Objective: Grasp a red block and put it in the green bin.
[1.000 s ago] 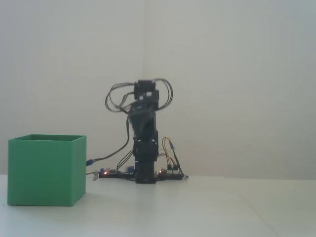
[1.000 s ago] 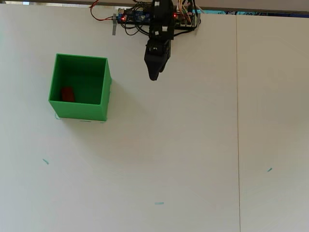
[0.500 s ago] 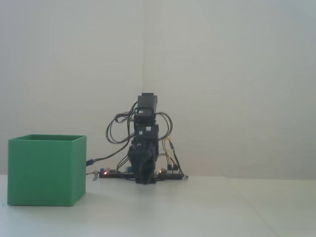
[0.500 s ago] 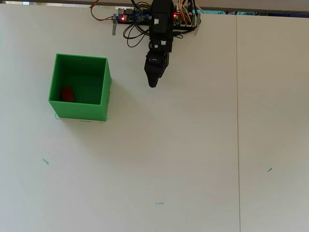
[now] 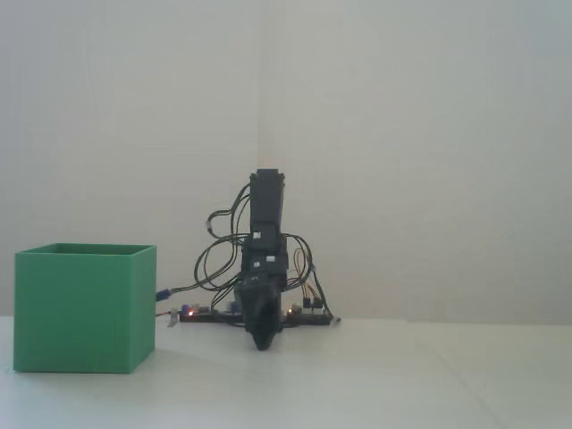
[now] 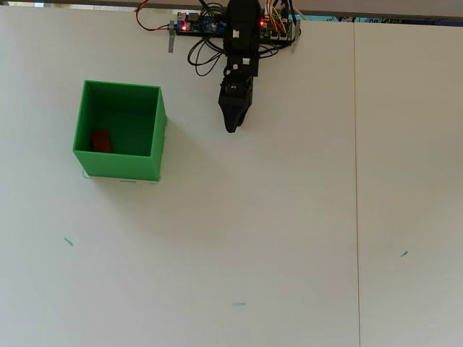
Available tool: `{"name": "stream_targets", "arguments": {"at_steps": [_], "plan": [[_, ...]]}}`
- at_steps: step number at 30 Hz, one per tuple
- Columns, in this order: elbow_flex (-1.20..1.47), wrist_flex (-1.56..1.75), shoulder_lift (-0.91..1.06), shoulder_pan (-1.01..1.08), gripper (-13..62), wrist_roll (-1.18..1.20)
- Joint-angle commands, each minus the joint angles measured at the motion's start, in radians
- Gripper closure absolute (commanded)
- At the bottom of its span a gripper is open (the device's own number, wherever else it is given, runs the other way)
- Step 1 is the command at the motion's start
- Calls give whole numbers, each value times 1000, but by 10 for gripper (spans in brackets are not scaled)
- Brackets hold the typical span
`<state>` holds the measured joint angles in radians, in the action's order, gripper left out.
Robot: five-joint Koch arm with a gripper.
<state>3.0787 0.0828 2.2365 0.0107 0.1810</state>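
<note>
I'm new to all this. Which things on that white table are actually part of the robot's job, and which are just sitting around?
Part of the job:
- red block, lying inside the bin
- green bin
- gripper, holding nothing, pointing down near the arm's base

Just there:
- circuit boards and wires at the table's far edge
- small teal marks on the table

Green bin [image 5: 85, 308] at left on white table [image 5: 375, 384], black arm folded, gripper [image 5: 261, 342] pointing down
</note>
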Motion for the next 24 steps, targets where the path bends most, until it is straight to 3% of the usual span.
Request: {"name": "stream_targets", "arguments": {"at_steps": [1,24], "plan": [[67,49,100,-3,149,-3],[66,-107,91,2,148,-8]]}}
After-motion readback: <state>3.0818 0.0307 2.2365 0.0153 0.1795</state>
